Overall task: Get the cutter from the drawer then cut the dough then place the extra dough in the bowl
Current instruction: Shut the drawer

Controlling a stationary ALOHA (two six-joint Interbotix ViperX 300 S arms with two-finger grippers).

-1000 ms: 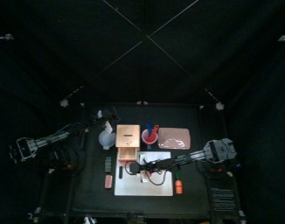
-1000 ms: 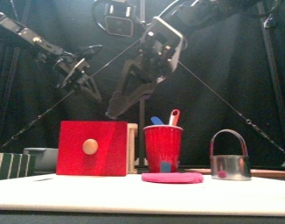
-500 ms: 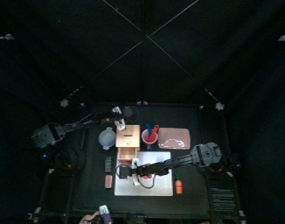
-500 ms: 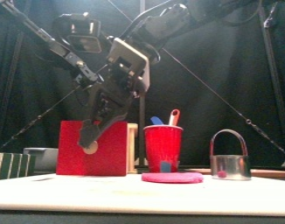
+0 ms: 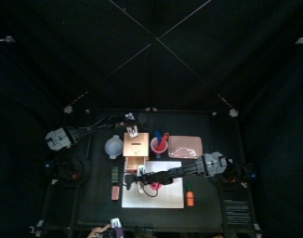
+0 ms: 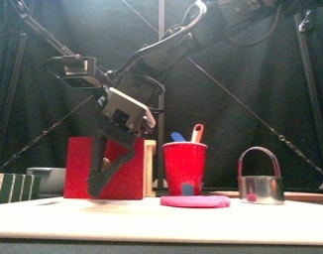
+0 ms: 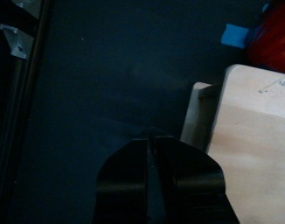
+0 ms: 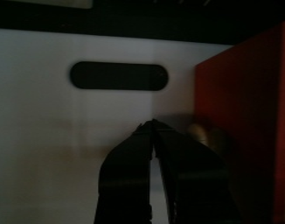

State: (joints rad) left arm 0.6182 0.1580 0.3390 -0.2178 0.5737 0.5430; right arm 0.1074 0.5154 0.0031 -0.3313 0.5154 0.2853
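The pale wooden box (image 5: 137, 143) stands behind the white cutting board (image 5: 166, 173), its red drawer front (image 6: 79, 159) facing forward and pulled out. My right gripper (image 6: 98, 185) is shut and hangs low right in front of the drawer front (image 8: 244, 96), its tips (image 8: 149, 128) just beside the round knob (image 8: 205, 136). A flat pink dough disc (image 6: 195, 201) lies on the board. The metal cutter (image 6: 261, 181) with its wire handle stands at the right. My left gripper (image 7: 151, 143) is shut and hovers at the box's back left corner (image 7: 204, 96).
A red cup (image 6: 185, 167) with a blue and a red toy knife stands right of the box. Right of it lies the pink tray (image 5: 188, 146). The blue-grey bowl (image 5: 113, 147) sits left of the box. Small toys (image 5: 114, 191) lie left of the board.
My right gripper swung left and down, from above the cup to the drawer front, now just beside the knob. The left gripper moved in toward the box's back.
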